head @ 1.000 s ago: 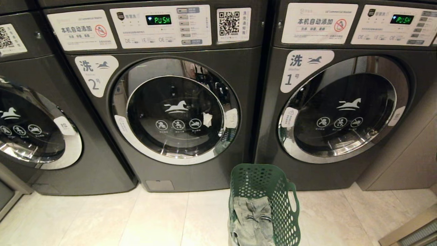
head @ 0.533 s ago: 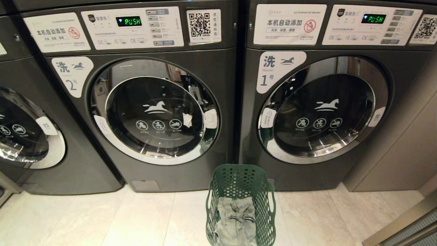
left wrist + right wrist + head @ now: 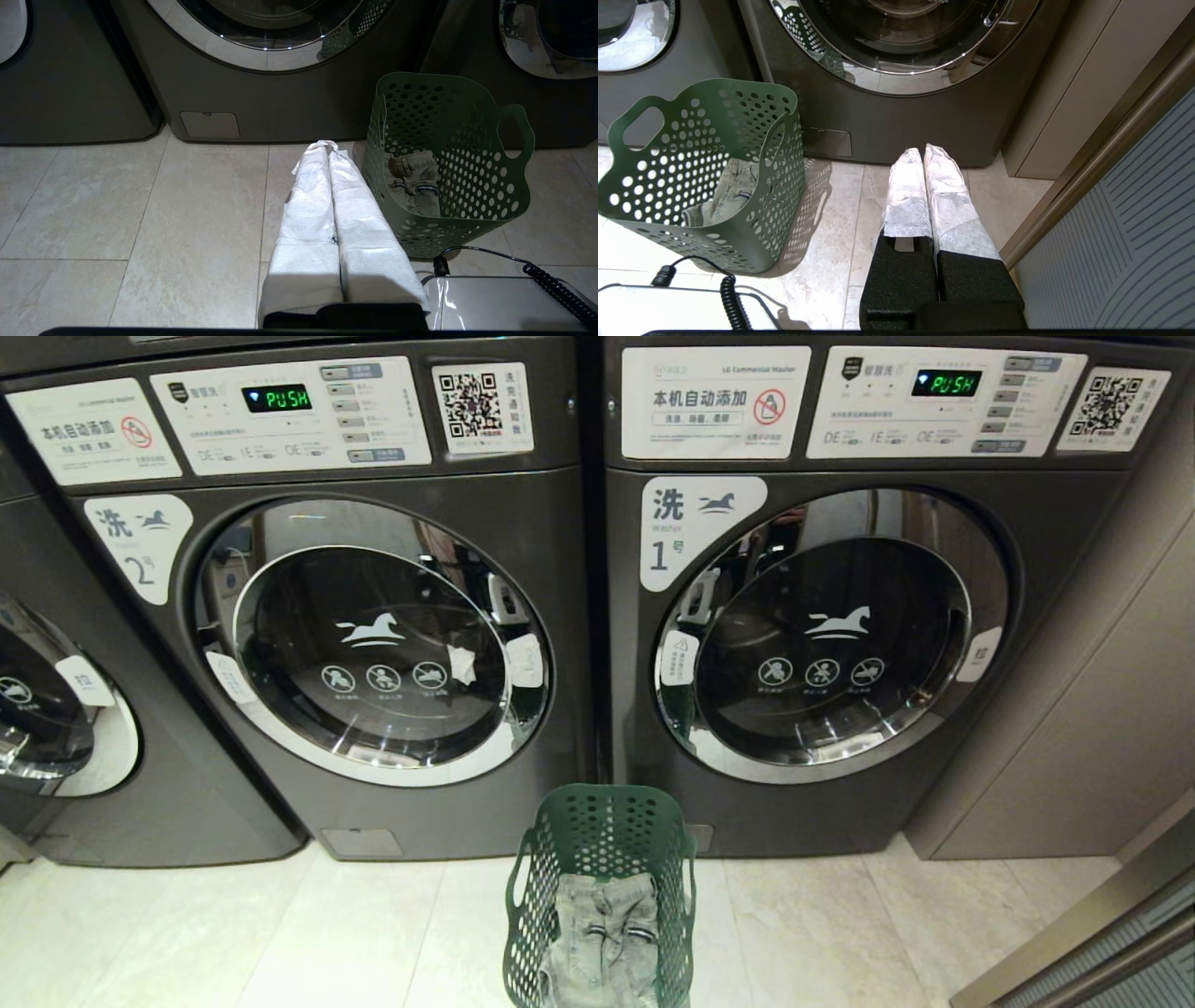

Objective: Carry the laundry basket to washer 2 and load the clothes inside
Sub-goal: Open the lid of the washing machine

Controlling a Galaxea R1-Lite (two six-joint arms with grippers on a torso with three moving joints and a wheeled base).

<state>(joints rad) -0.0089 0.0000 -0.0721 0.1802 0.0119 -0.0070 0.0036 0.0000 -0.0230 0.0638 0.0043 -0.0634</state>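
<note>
Nearest the robot, both arms hang parked low over the floor [image 3: 140, 210]: the left claw [image 3: 327, 145] has its wrapped fingers pressed together and holds nothing, and the right claw [image 3: 923, 150] is likewise closed and empty. The basket [image 3: 597, 887] stands on the floor between the two claws, just beside the left one, untouched by either. Grey clothes [image 3: 602, 933] lie in its bottom. Over the last second the whole head view has slid leftward: the washers and the basket have shifted together, so the camera has moved and the things have not. The basket, formerly right of centre in that view, now sits at centre. It stands before the seam between washer 2 [image 3: 373, 644] and washer 1 [image 3: 822, 635], close to their bases. Both doors are closed, and each display reads PUSH. Judgement: the base is still lining up on the basket, and the carry has not begun. The next step calls for a grasp on a basket handle [image 3: 642, 126], then a short move left to washer 2, whose door must be opened before loading.
</note>
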